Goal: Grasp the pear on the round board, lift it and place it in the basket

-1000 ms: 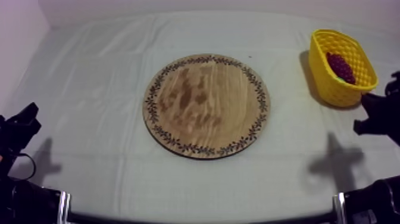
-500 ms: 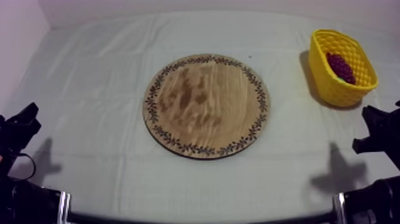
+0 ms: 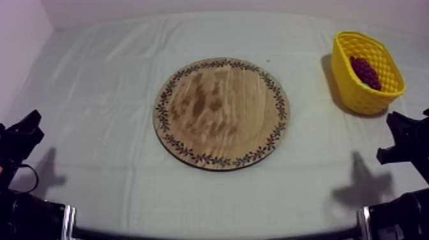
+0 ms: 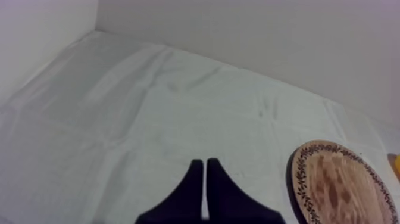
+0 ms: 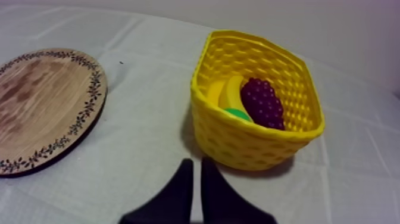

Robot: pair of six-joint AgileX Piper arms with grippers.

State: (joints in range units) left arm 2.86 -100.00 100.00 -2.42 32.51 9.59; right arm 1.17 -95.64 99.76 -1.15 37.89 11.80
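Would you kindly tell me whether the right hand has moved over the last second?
Yes. In the top view the right hand has drawn back from the yellow basket, toward the lower edge of the view.

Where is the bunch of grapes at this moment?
The bunch of grapes lies inside the yellow basket, at the top view's far right, right of the wooden board.

pear (image 5: 237, 113) mostly hidden (by grapes (image 5: 262, 102)), board (image 4: 339, 184) cropped

The cloth (image 3: 102, 89) is lit softly and evenly from above; faint shadows (image 3: 365, 171) are thrown at lower left and lower right, a darker one left of the yellow basket (image 3: 365, 99).
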